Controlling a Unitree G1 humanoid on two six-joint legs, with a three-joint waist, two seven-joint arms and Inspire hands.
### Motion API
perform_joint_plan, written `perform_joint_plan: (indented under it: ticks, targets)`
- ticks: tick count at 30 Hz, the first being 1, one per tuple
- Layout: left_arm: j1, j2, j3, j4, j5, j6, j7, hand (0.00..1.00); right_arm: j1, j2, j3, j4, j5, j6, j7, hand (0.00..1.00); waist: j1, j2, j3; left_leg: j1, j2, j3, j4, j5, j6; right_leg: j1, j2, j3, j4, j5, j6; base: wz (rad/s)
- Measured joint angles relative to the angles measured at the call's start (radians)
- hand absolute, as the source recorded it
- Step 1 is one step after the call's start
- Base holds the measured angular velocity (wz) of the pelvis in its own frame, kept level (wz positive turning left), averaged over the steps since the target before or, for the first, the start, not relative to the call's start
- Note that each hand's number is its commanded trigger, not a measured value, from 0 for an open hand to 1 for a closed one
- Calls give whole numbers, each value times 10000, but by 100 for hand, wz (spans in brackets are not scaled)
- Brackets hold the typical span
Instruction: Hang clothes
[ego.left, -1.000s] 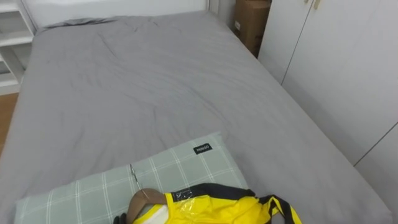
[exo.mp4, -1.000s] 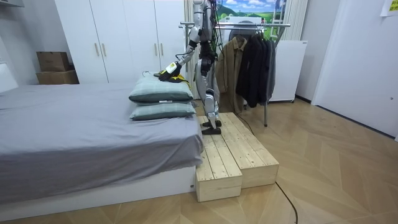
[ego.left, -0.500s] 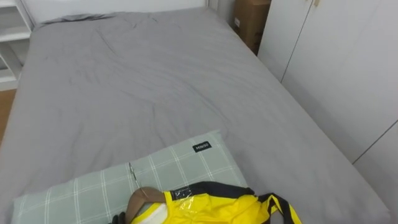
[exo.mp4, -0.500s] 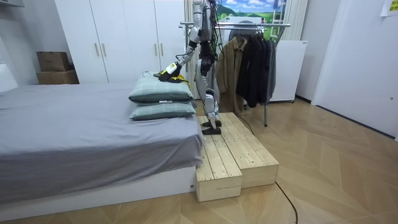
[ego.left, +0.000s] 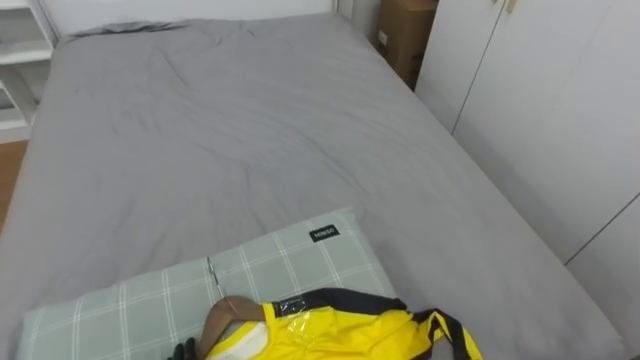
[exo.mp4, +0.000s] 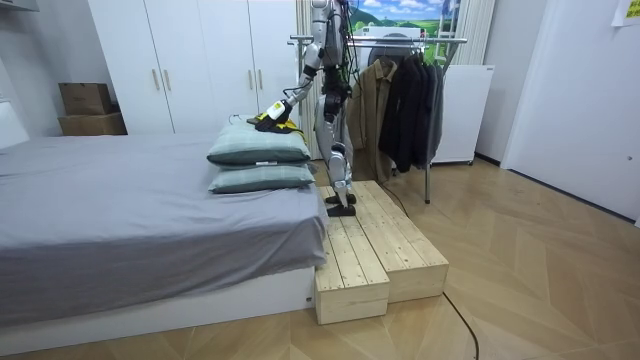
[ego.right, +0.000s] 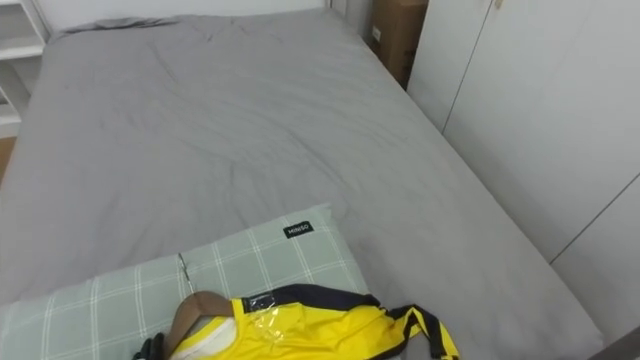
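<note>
1. Yellow jersey (ego.left: 340, 335), dark-trimmed, already on a wooden hanger (ego.left: 225, 320). Resting on the upper green checked pillow (ego.left: 150, 300) at the near end of the grey bed (ego.left: 220, 140). Probably laid there because the pillow gives a soft, raised surface within easy reach.
2. Left hand (ego.left: 185, 351) just beside the hanger's wooden end, at the bottom edge of the eye views. Little of it showing, but it is open, not closed round the hanger.
3. Standing on the wooden platform (exo.mp4: 380, 240) beside the bed, left arm stretched out over the stacked pillows. Platform height presumably meant to bring both pillow top and rail within reach.
4. Clothes rack (exo.mp4: 400, 40) with dark coats (exo.mp4: 405, 95) close behind, towards the room view's right. Likely next: firm hold on the hanger, lift, turn, hook over the rail.
</note>
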Motion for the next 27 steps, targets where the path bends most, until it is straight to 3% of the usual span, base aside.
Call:
perform_joint_plan:
  ticks: [7,8,9,16,22,27]
  targets:
    - [-204,61,132,52,-53,-67,426,0,-155,64,322,-41,-7,-3,-10,0,23,-226,90,-343,-20,6,106,124,-58,-272,17,16,-26,34,-60,0]
    - [-212,64,133,52,-53,-67,464,46,-166,64,387,-41,-7,-3,-11,0,23,-241,98,-354,-22,5,106,132,-60,-278,18,14,-33,38,-68,0]
    - [-218,62,133,52,-53,-68,570,100,-182,65,419,-41,-9,-3,-11,0,24,-265,103,-364,-22,4,107,141,-71,-283,25,13,-48,46,-82,0]
    - [-270,60,220,66,-66,-66,1042,100,-268,63,596,-35,-3,-4,-24,0,160,-272,96,-403,9,-1,100,158,-94,-275,66,-3,-171,117,-143,0]
    - [-565,238,615,79,-276,-3,1412,100,-488,62,636,-38,-3,-4,-41,0,253,-293,80,-401,13,-65,66,158,-94,-226,72,-36,-130,127,-153,1]
    - [-535,287,594,161,-862,35,1446,100,-529,63,633,-46,1,1,-154,0,243,-343,67,-353,30,-191,-12,157,-93,-170,47,-118,-132,144,-138,6]
